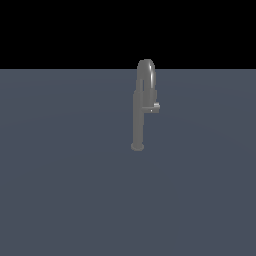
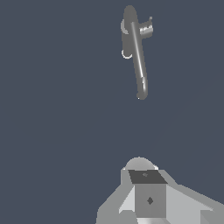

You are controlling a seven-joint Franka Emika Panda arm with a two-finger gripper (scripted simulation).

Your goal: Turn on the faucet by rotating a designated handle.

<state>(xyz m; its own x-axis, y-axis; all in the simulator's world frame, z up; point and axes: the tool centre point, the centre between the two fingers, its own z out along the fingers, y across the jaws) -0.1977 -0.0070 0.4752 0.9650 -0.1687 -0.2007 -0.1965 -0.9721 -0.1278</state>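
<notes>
The faucet (image 1: 138, 115) is a slim grey pipe with an arched top, standing upright on a small round base. Its handle (image 1: 152, 107) is a short grey bar with a lighter tip, sticking out sideways toward the exterior view's right about halfway up the pipe. From above in the wrist view, the faucet (image 2: 138, 52) and the handle (image 2: 145, 29) lie well away from my gripper (image 2: 146, 176). The gripper's fingertips appear as one block with no gap, holding nothing. It is outside the exterior view.
The faucet stands on a flat blue-grey surface (image 1: 60, 175) that runs to a straight far edge against black. Nothing else shows on it.
</notes>
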